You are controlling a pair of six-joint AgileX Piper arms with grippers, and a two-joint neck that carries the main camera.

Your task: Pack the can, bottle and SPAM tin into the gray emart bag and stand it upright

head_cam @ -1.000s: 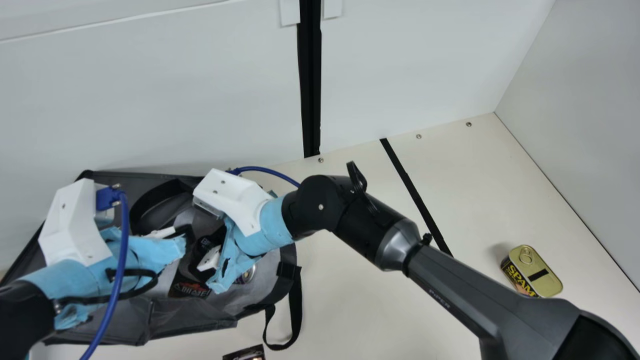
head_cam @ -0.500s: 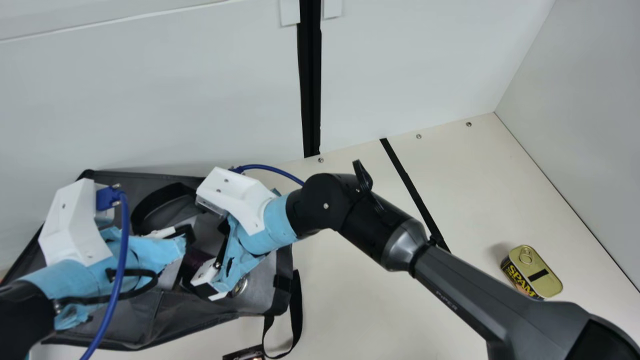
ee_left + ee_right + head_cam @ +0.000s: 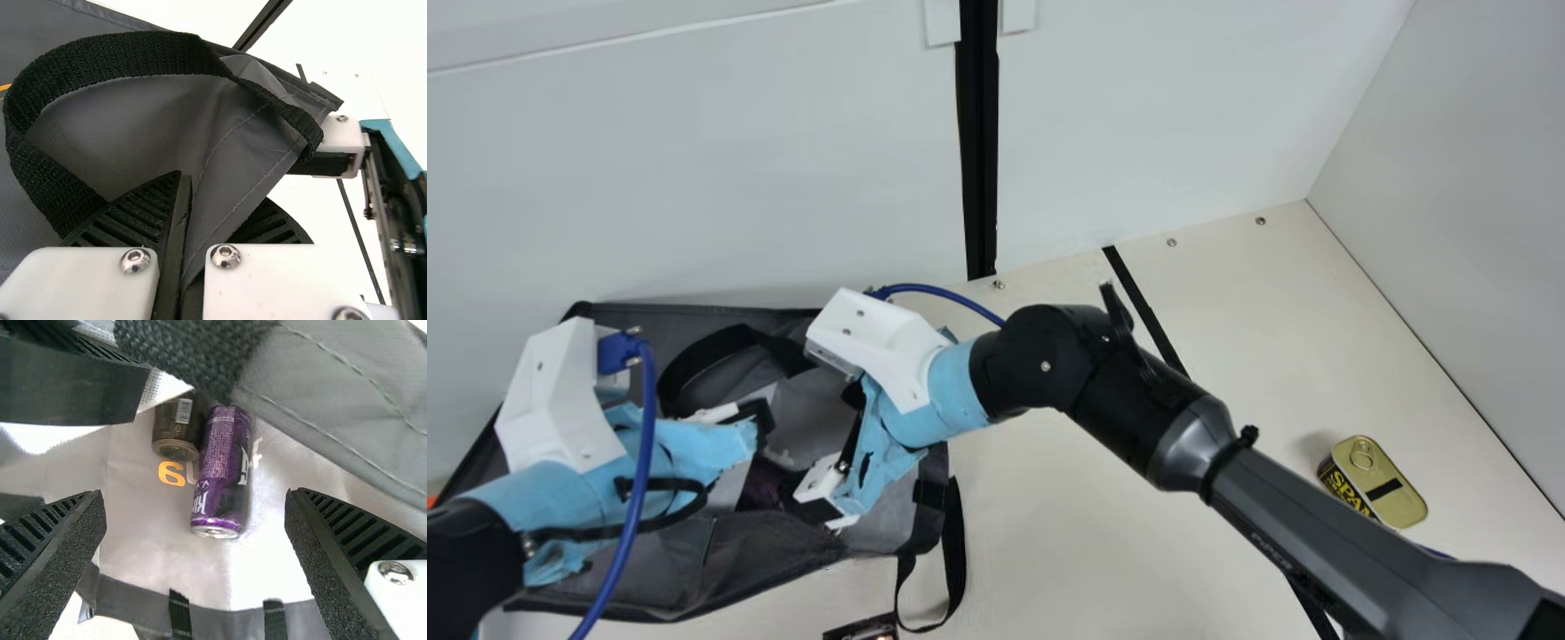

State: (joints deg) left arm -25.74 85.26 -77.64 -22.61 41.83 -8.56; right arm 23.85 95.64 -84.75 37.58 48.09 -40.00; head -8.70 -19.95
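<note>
Shifted toward the right of the main view since the earlier frame: the right arm (image 3: 1120, 391), now over the right part of the gray emart bag (image 3: 631, 578). The left arm (image 3: 534, 507) has held its place at the lower left. The bag lies spread at lower left, not upright. The SPAM tin (image 3: 1389, 489) stands on the table (image 3: 1067, 542) at the right of the frame, well apart from the bag.

Left wrist view: the left gripper (image 3: 207, 207) is clamped on a fold of the bag's fabric, just beside a looped black handle (image 3: 120, 57).

Right wrist view: the right gripper (image 3: 195, 495) is released, its fingers wide apart and holding nothing. Between and beyond them lies a purple can (image 3: 223, 470), on its side against the bag's material, with a dark container (image 3: 175, 430), probably the bottle, beside it.

Finding on progress: two items appear packed, though how deep they sit cannot be confirmed. Outstanding: the tin is to be fetched and put in, and the bag then stood up.
</note>
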